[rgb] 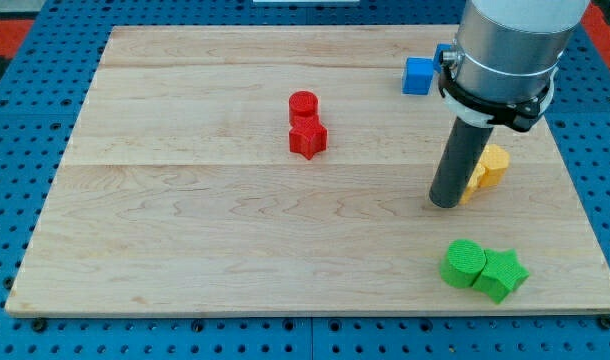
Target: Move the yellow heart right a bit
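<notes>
The yellow heart [475,181] lies at the view's right, mostly hidden behind my rod; only a sliver shows. A second yellow block [494,163] touches it on its upper right. My tip [445,203] rests on the board at the heart's left side, touching or almost touching it.
A red cylinder [303,104] and a red star [308,138] sit together at the upper middle. A blue cube [418,76] lies at the top right, with another blue block [446,55] partly hidden behind the arm. A green cylinder [463,264] and a green star [501,273] lie at the bottom right. The wooden board [235,220] ends close to the right.
</notes>
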`<action>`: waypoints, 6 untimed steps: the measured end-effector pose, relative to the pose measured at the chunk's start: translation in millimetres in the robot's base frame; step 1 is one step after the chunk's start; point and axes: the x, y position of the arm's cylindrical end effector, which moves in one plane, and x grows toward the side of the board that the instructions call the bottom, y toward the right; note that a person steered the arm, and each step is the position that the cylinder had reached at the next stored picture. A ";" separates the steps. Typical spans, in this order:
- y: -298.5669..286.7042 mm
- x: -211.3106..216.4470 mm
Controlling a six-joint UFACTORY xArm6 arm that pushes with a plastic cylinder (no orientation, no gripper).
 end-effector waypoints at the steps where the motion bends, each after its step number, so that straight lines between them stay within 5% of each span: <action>1: 0.0 0.0; 4: -41.0 -3.2; 6: 43.8 14.6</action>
